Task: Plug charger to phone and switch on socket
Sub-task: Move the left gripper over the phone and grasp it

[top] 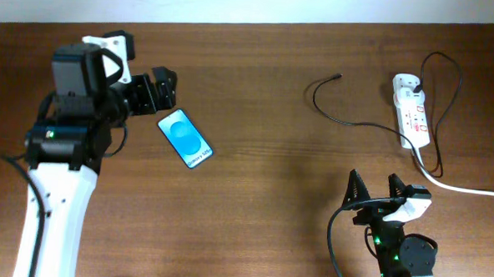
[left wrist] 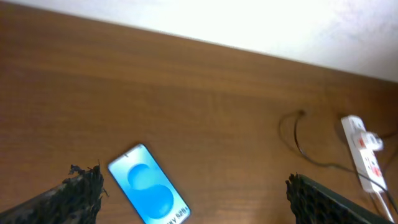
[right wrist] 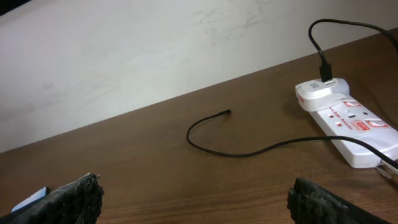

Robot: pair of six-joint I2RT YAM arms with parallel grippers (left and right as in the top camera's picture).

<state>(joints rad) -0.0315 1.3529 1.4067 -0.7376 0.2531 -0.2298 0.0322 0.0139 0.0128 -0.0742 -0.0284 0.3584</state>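
Note:
The phone (top: 185,138) lies flat on the wooden table, blue screen up, left of centre; it also shows in the left wrist view (left wrist: 148,191). My left gripper (top: 159,89) is open and empty, just up-left of the phone, its fingers wide apart (left wrist: 196,196). The charger cable (top: 348,119) curls at the right, its free plug tip (top: 338,76) lying loose on the table (right wrist: 227,112). The cable runs to the white socket strip (top: 412,111), also in the right wrist view (right wrist: 348,127). My right gripper (top: 372,192) is open and empty near the front edge (right wrist: 196,196).
A thick white cord (top: 470,190) leaves the socket strip toward the right edge. A pale wall borders the table's far edge (top: 252,22). Bare wood lies between the phone and the cable.

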